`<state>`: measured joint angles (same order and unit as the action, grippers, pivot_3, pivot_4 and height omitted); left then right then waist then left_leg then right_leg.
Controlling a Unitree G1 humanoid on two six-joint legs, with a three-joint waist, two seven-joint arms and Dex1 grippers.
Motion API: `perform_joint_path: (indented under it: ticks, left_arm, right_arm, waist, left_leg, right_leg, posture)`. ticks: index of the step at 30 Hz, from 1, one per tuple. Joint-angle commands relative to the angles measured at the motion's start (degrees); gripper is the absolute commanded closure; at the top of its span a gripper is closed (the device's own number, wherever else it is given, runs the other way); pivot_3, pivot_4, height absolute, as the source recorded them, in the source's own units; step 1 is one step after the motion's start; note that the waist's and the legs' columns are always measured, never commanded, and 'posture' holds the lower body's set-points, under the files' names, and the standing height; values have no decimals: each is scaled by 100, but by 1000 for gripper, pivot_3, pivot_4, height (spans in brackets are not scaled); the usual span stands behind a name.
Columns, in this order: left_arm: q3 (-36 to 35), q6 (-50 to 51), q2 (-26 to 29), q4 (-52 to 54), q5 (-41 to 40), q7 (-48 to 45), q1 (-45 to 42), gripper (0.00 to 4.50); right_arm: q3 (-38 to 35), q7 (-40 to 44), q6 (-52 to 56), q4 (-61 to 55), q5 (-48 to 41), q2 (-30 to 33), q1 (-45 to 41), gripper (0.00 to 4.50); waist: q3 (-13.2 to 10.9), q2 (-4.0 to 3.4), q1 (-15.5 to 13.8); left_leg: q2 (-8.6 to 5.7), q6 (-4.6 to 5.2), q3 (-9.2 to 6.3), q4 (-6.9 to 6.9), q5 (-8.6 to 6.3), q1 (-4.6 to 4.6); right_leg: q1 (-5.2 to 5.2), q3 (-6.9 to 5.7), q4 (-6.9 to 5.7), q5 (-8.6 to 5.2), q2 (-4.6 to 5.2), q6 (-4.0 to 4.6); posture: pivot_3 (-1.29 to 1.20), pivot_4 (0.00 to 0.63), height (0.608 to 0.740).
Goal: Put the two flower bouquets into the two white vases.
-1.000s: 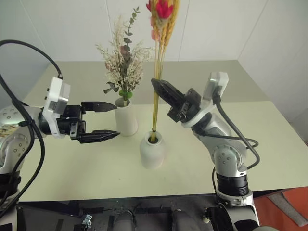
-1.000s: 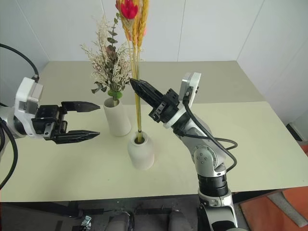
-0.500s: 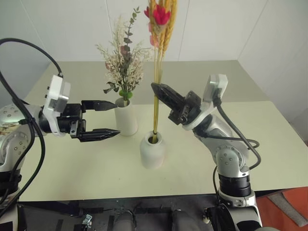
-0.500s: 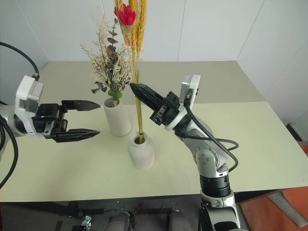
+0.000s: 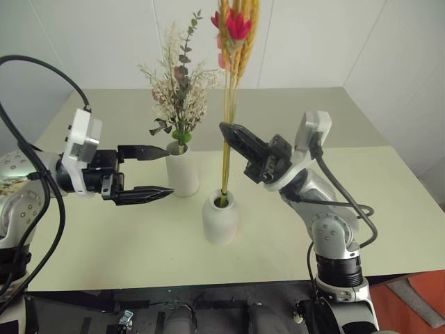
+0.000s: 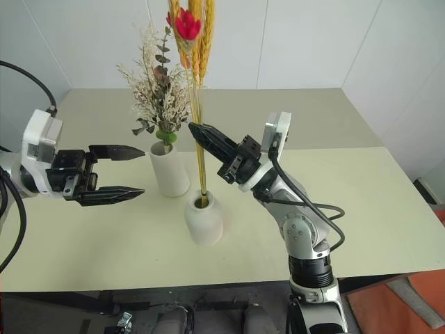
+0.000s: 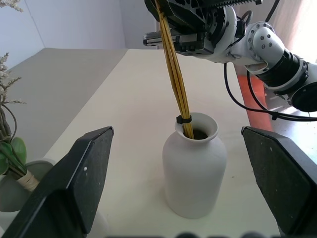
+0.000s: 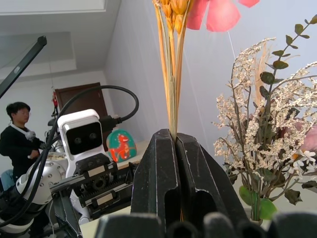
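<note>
The thin bunch of yellow wheat stalks (image 5: 226, 149) is pinched between the pressed-together fingers of the right gripper (image 5: 225, 129), partway up the stems; the pink-red flowers (image 5: 233, 24) are carried high above the grip. The lower ends of the stalks are seen inside the small mouth of the shorter rounded vase (image 5: 220, 218), where a dark tie (image 7: 184, 119) binds them just at the rim — the bunch leans slightly rather than standing straight. This vase is placed near the middle of the table (image 5: 389, 202), a little toward the front edge.

Just behind it and toward the left edge, the taller tapered vase (image 5: 181, 169) is found, with the bushy bunch of cream sprigs, pink blooms and green leaves (image 5: 178, 94) already standing in it. The two vases are close together but not touching.

The left gripper (image 5: 167, 175) is held level above the table, to the left of both vases, its two black fingers spread wide with nothing between them. One fingertip is seen just beside the upper wall of the taller vase — whether it touches cannot be told.

In the right wrist view, a person in dark clothing (image 8: 15, 140) is visible in the room beyond the table's left edge.
</note>
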<state>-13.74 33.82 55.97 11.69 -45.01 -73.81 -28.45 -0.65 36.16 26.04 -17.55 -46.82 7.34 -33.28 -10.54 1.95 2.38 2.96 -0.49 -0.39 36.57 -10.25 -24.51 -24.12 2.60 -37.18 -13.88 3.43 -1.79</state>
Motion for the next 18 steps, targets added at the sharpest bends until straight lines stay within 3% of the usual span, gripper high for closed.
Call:
perform_joint_path:
  ticks: [1,18]
  left_arm:
    - [-47,-68,32,17,3,-37,-127,0]
    - [-41,-89,37,-12,14,-78,-139,0]
  right_arm:
    - [-103,-20,0,-112,-171,-17,-47,4446]
    - [-82,95,184,36,-442,108,-33,4446]
  waist:
    - [0,0,0]
    - [0,0,1]
  left_leg:
    - [0,0,0,0,0,0]
    - [0,0,0,0,0,-2]
  right_leg:
    - [0,0,0,0,0,0]
    - [-2,0,0,0,-1,0]
  posture:
    - [0,150,740]
    - [0,150,740]
